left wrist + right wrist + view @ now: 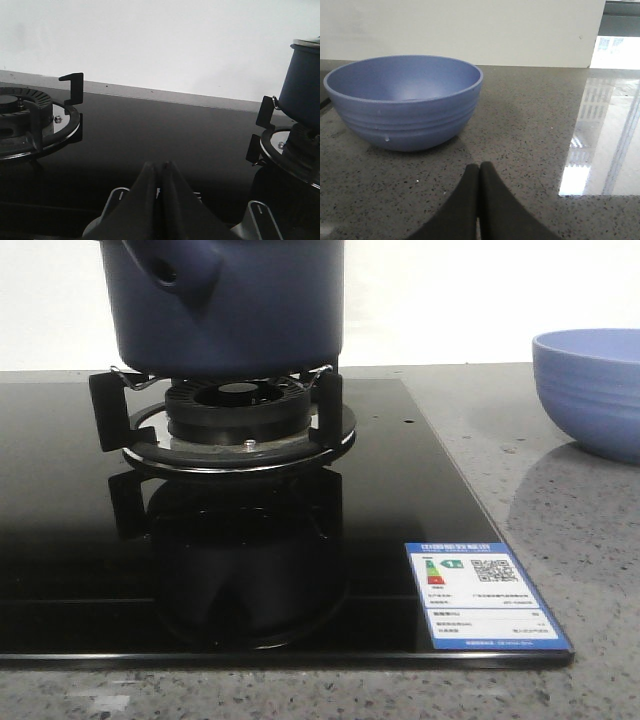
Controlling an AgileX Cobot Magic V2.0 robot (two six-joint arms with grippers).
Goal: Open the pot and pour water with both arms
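The dark navy pot (235,300) stands on the burner grate (240,415) of the black glass hob; its stubby hollow handle (175,270) points toward the camera's left, and its top is cut off by the front view. The pot (302,90) also shows in the left wrist view, with a rim or lid edge just visible at its top. My left gripper (160,165) is shut with nothing in it, low over the glass between the two burners. My right gripper (479,166) is shut and empty over the stone counter, just short of the light blue ribbed bowl (402,100).
The light blue bowl (590,390) sits on the speckled counter right of the hob. A second burner (30,120) with upright grate prongs lies on the other side of the left gripper. An energy label (485,595) is stuck on the hob's front right corner.
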